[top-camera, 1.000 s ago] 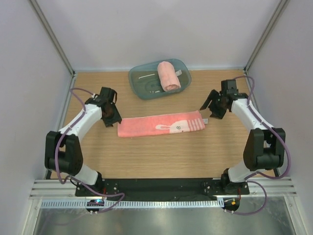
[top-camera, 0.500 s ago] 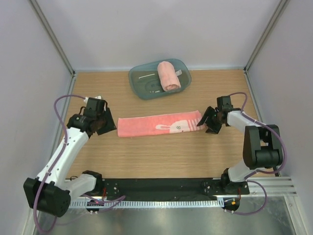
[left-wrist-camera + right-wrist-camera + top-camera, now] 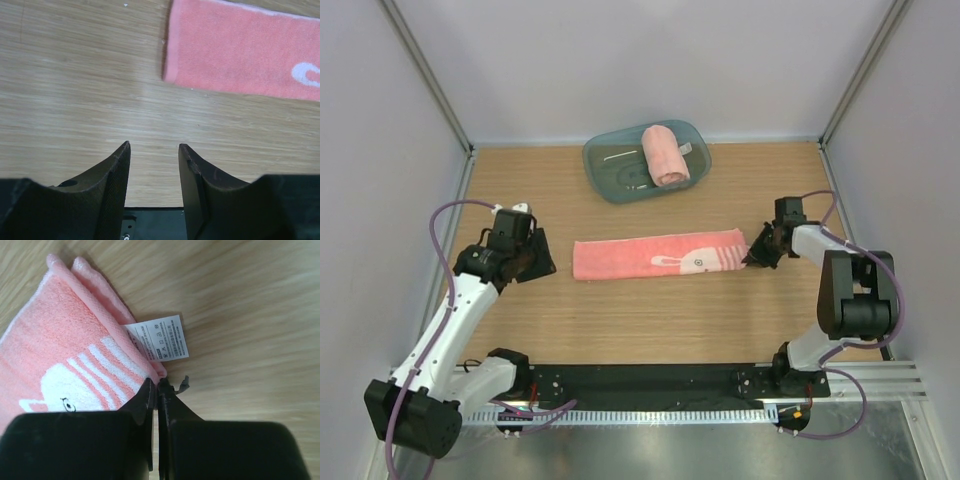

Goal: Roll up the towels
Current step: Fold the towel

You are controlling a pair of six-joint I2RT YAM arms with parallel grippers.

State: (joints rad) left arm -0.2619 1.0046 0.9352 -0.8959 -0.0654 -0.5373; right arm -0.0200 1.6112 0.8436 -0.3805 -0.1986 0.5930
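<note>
A flat salmon-pink towel (image 3: 660,257) with a white rabbit print lies lengthwise mid-table. It also fills the left of the right wrist view as the towel (image 3: 65,350), with its white tag (image 3: 162,340) beside it. My right gripper (image 3: 752,257) is shut on the towel's right end, its tips (image 3: 159,382) pinching the edge just below the tag. My left gripper (image 3: 544,264) stands open over bare wood, a little short of the towel's left end (image 3: 240,50), with nothing between its tips (image 3: 154,146). A second towel (image 3: 663,155), rolled up, lies in the tub.
The translucent teal oval tub (image 3: 610,170) sits at the back centre of the wooden table. Grey walls and metal posts enclose the left, right and back sides. The arm bases stand on a black rail at the near edge.
My right gripper has closed on the towel's right end, and the towel has slid slightly to the right. The left arm has eased back a little, so a gap now separates it from the towel.
</note>
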